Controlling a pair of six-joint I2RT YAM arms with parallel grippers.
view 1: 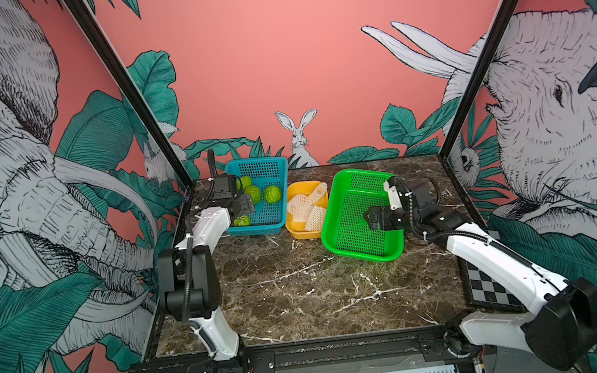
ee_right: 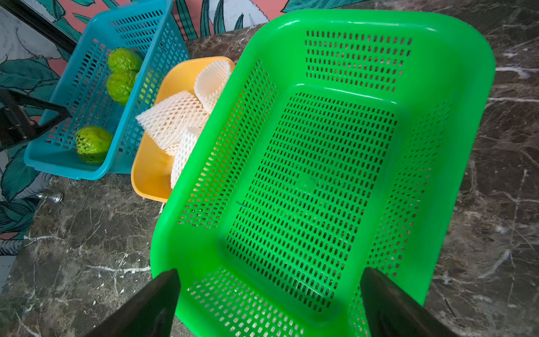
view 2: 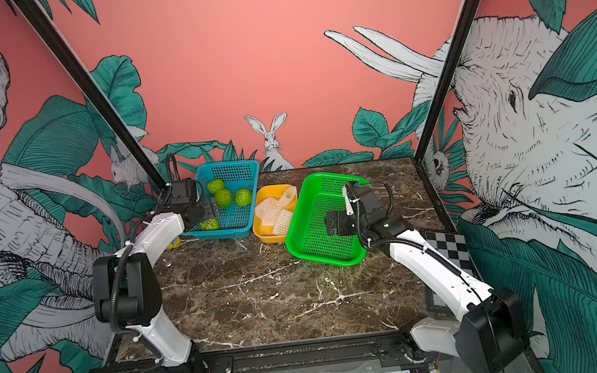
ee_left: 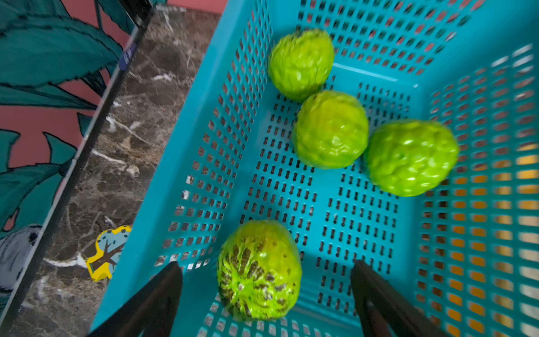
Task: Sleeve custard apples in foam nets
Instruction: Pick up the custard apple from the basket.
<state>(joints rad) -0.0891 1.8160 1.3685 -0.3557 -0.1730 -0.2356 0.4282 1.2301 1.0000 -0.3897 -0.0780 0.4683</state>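
Four custard apples (ee_left: 331,129) are seen in the blue basket (ee_left: 180,175): three are clustered touching at its far end, and a fourth apple (ee_left: 259,270), mottled brown, lies apart at the near end. The left fingers (ee_left: 163,294) are spread wide to either side of that apple without touching it; nothing is gripped. The foam nets (view 1: 307,204) are piled in a yellow tub (view 1: 300,231) set between the blue basket and a green basket (view 1: 334,206). The right fingers (ee_right: 154,300) are held wide apart above the green basket, and nothing is gripped. All three containers are placed toward the back of a dark marble table (view 1: 302,291). A checkerboard (view 1: 487,288) is laid at its right edge, and a yellow sticker (ee_left: 108,253) is seen just beside the blue basket. The table is enclosed by pink walls (view 1: 274,62) painted with elephants (view 1: 18,191), a rabbit (view 1: 298,133) and green leaves (view 1: 153,85). In both top views the fourth apple is partly covered by the left arm (view 1: 208,221). The nets cannot be counted, and in the right wrist view part of the tub is hidden behind the green basket's rim.
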